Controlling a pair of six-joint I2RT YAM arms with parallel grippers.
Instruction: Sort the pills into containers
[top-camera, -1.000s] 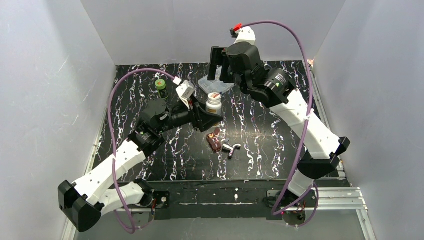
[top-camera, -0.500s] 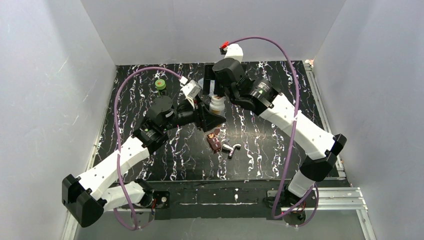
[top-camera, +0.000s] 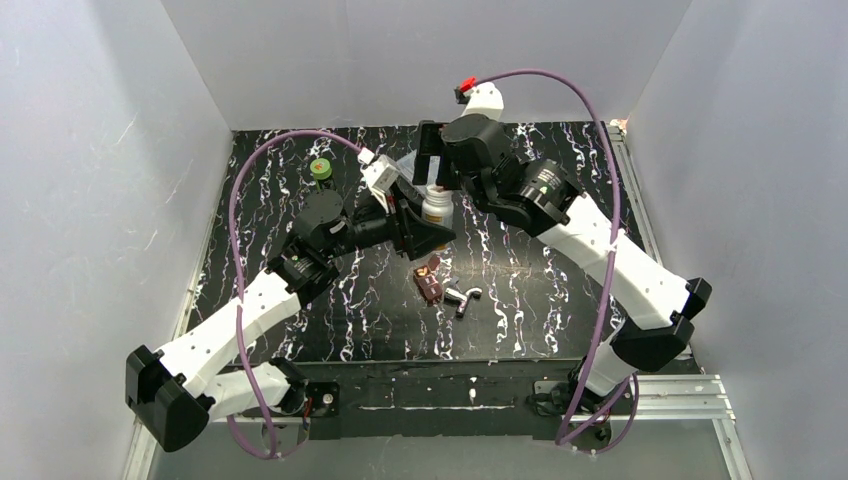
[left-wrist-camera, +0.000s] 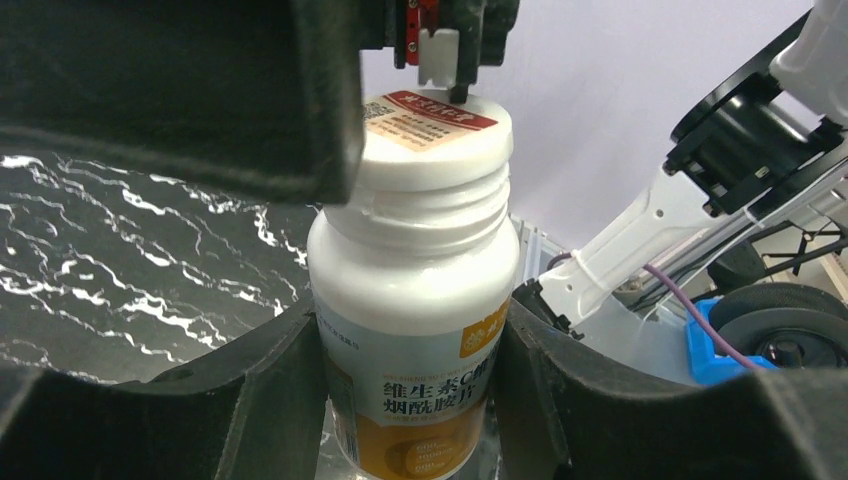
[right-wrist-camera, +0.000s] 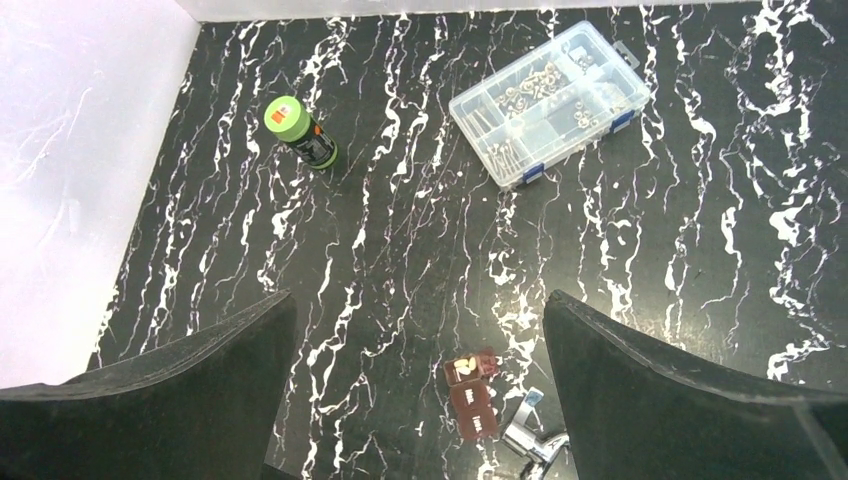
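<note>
My left gripper (top-camera: 432, 230) is shut on a white pill bottle (left-wrist-camera: 415, 260) with a white cap and an orange-banded label, and holds it upright above the table; the bottle also shows in the top view (top-camera: 434, 208). My right gripper (top-camera: 431, 165) hovers just over the cap with its jaws wide open and empty (right-wrist-camera: 418, 300); one of its fingers (left-wrist-camera: 200, 100) hangs beside the cap. The dark red-brown case (right-wrist-camera: 472, 395) lies on the table below, one end compartment open with yellow pills (right-wrist-camera: 462, 368) in it. It also shows in the top view (top-camera: 429, 280).
A shiny silver metal piece (right-wrist-camera: 530, 440) lies just right of the case. A clear compartment box (right-wrist-camera: 550, 100) of small parts sits at the back. A green-capped bottle (right-wrist-camera: 300, 133) stands at the back left. White walls enclose the black marbled table (top-camera: 520, 300).
My right gripper has moved from over the clear box to above the bottle's cap. My left arm has pushed the bottle slightly forward and right.
</note>
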